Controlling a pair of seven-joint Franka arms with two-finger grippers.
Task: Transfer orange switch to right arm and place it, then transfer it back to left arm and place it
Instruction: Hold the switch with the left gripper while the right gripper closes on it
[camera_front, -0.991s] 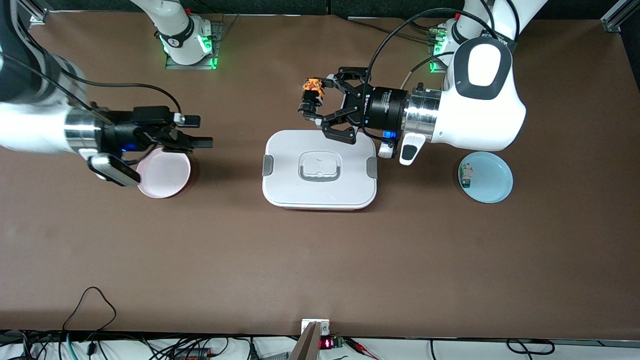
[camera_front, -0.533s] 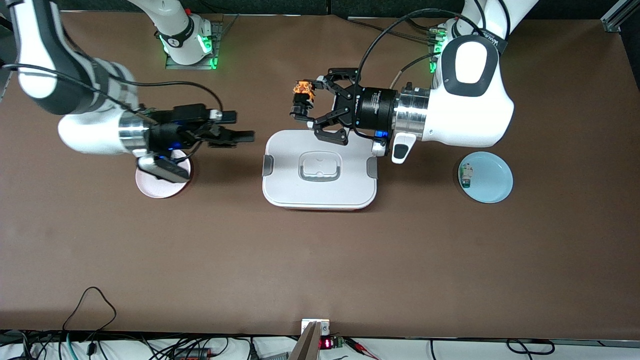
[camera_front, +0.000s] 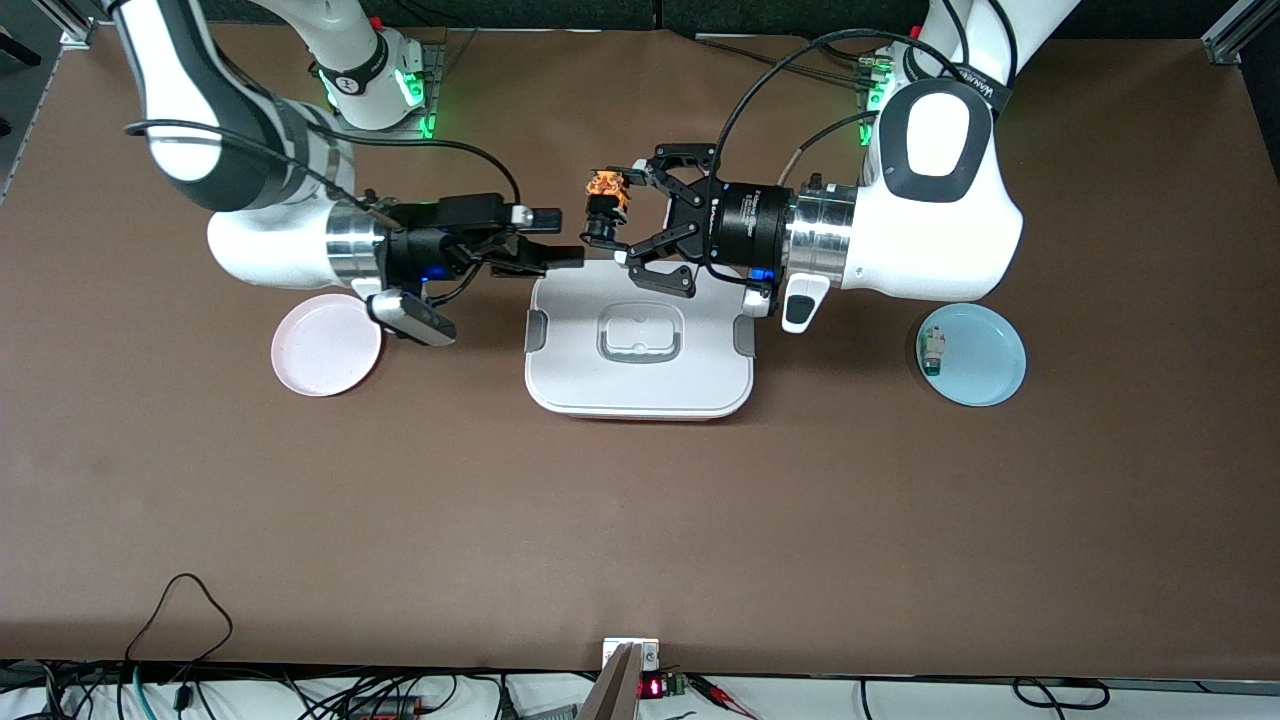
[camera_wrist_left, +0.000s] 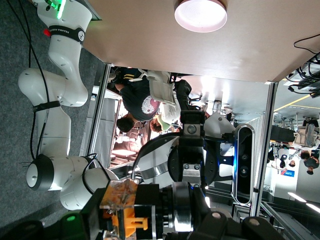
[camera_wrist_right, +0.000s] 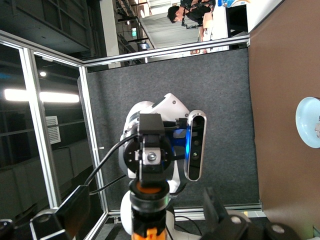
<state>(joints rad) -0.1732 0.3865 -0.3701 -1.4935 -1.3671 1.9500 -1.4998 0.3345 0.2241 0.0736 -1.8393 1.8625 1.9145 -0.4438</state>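
Robotics lab: two arms (camera_front: 930, 220) bolted along a brown table (camera_front: 640, 520), cables (camera_front: 180, 600) trailing off its edge, aluminium framing (camera_wrist_right: 95, 150) (glass-panelled) beside the table, people (camera_wrist_left: 145, 100) nearby.

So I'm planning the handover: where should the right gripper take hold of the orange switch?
On the black end of the orange switch that juts out of the left gripper toward the right gripper. Come in level from the right arm's end, above the box; the left fingers already cover the orange end.
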